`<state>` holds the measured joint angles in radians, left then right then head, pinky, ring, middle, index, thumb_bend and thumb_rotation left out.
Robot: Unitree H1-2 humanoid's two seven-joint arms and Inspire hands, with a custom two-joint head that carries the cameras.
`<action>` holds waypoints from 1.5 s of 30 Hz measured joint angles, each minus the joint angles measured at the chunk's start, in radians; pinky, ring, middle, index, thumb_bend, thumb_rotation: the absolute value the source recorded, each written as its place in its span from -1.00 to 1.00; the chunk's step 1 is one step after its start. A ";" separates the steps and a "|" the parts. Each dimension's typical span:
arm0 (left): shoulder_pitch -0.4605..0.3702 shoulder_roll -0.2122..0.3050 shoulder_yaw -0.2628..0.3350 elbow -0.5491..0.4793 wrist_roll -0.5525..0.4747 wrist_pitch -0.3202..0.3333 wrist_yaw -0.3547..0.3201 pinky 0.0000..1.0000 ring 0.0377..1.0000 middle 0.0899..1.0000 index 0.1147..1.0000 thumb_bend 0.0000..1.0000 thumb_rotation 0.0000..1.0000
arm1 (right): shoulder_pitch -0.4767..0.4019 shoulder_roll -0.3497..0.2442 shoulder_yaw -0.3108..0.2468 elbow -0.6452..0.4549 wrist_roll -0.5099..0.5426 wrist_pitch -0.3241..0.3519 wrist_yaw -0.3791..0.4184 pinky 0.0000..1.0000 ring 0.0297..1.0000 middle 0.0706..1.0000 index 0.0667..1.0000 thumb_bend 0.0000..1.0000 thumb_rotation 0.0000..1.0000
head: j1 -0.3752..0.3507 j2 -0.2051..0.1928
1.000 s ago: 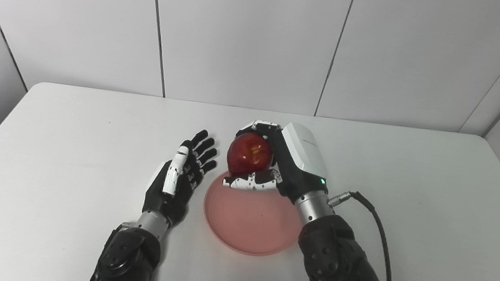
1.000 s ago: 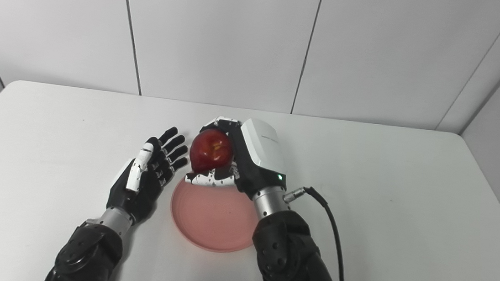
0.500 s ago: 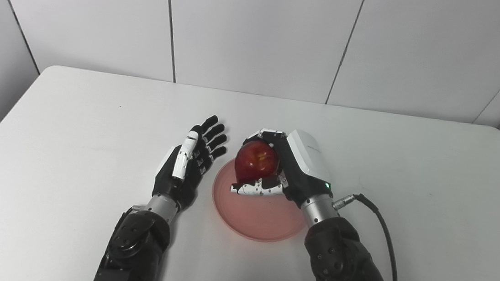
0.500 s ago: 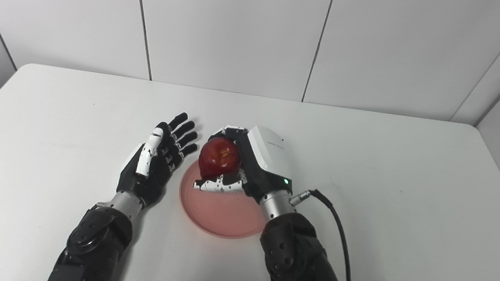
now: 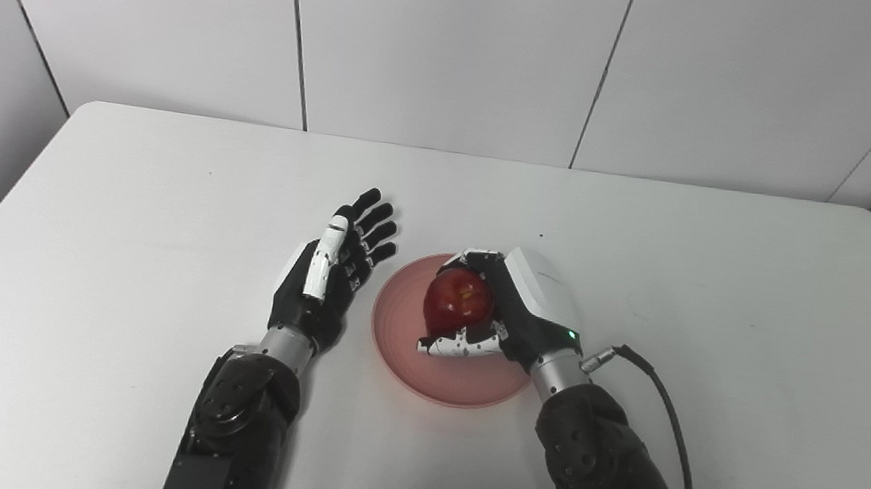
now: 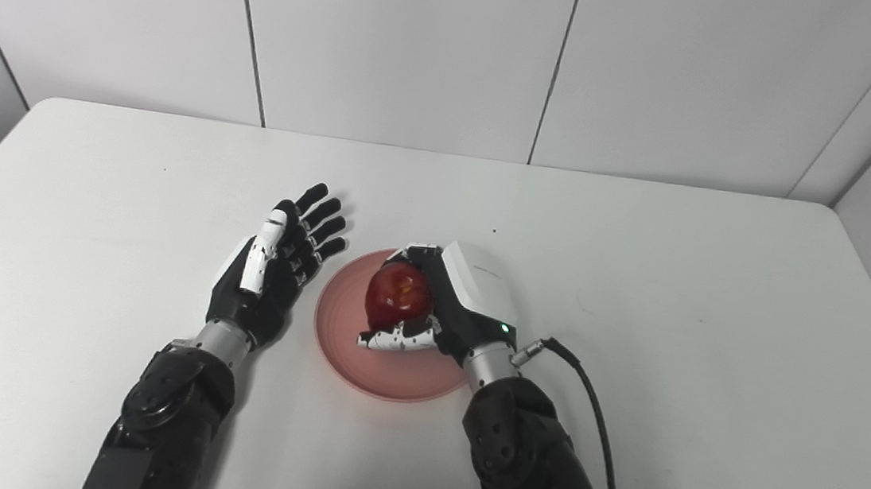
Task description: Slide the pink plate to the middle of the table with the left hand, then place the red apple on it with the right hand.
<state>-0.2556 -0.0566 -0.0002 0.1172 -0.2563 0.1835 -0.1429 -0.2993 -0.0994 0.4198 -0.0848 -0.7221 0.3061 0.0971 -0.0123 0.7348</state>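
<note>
My left hand (image 5: 328, 278) lies on the white table (image 5: 124, 246), left of centre, with the palm turned up and inward and the fingers (image 5: 374, 219) spread and stretched toward the far wall; it holds nothing. Its near edge sits just beside the left rim of the pink plate (image 5: 401, 353), and I cannot tell whether the two touch. The plate lies flat near the middle of the table, between my two forearms. Over the plate's far half is the red apple (image 5: 458, 303), gripped in my right hand (image 5: 501, 315): the fingers curl over its far side and top, and the thumb (image 5: 457, 348) crosses under its near side. The apple is low over the plate, with the thumb close to the plate's surface, but I cannot tell whether the apple's underside rests on it. The white back of my right hand faces up and to the right, with a small green light (image 5: 570, 335) by the wrist. From that wrist a black cable (image 5: 667, 414) loops out over the table to the right and runs back along my forearm.
</note>
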 measured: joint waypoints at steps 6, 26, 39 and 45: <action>0.001 0.000 0.000 -0.003 0.004 0.003 0.004 0.80 0.82 0.82 0.78 -0.25 1.00 | -0.001 -0.004 0.003 0.007 -0.011 -0.016 0.000 -0.51 -0.36 -0.20 -0.10 0.03 -0.74 | 0.000 0.003; 0.002 0.000 0.000 -0.006 0.004 0.008 0.005 0.80 0.81 0.81 0.77 -0.24 1.00 | -0.002 -0.002 0.012 0.005 -0.089 -0.017 0.003 -0.37 -0.15 0.06 0.27 0.93 -0.33 | -0.008 0.002; 0.002 0.000 0.000 -0.008 0.007 0.008 0.006 0.77 0.80 0.80 0.75 -0.25 1.00 | -0.001 -0.001 -0.005 -0.017 -0.079 -0.014 0.048 0.15 0.32 0.44 0.48 1.00 -0.11 | -0.008 -0.002; 0.002 -0.001 0.001 -0.008 0.007 0.008 0.007 0.77 0.80 0.80 0.75 -0.27 1.00 | 0.001 -0.003 -0.015 -0.040 -0.067 -0.014 0.049 0.28 0.42 0.51 0.54 1.00 -0.02 | -0.008 -0.002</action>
<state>-0.2537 -0.0573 0.0004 0.1097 -0.2495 0.1915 -0.1360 -0.2983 -0.1029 0.4044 -0.1249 -0.7896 0.2923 0.1463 -0.0199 0.7332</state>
